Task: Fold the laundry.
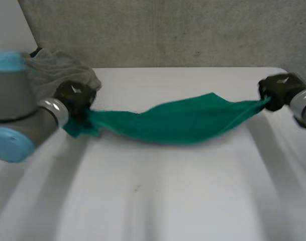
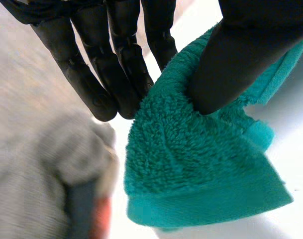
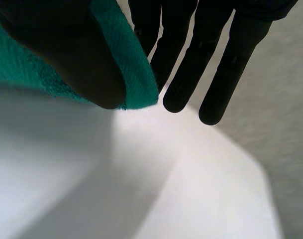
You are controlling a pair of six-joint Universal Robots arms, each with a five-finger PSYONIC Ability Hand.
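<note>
Head view: green terry-cloth towel (image 1: 183,120) hangs stretched between the two hands over the white table (image 1: 168,201), sagging in the middle. Contact with the tabletop cannot be told. Left hand (image 1: 75,98) holds one end and right hand (image 1: 276,91) the other, well apart. Crumpled grey cloth heap (image 1: 57,70) lies behind the left hand, at the table's far edge.

Left wrist view: thumb pinches a bunched end of the towel (image 2: 191,169) against the straight fingers (image 2: 116,64). The grey heap (image 2: 37,184) is just beside it.

Right wrist view: thumb presses a corner of the towel (image 3: 134,69) against the fingers (image 3: 186,69), above the table (image 3: 166,189).
</note>
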